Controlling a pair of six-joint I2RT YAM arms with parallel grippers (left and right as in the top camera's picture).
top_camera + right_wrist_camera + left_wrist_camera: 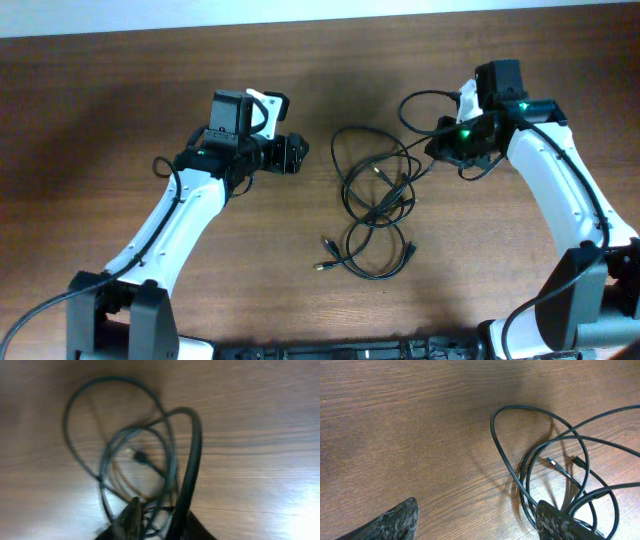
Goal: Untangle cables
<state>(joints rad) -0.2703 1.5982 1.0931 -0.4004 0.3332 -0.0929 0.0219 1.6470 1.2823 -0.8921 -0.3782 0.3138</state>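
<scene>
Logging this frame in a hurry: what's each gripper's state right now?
Left gripper: open, holding nothing.
Right gripper: closed on the cables.

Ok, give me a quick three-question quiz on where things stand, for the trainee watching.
1. True or false: the left gripper is open, gripping nothing.
2. Which gripper has the cables between its fingers? A left, B right, C neither.
3. Fill in: in the overhead view, two loose plug ends lie on the tangle's ____ arm side.
Key: 1 true; 2 B, the right gripper; 3 left.
</scene>
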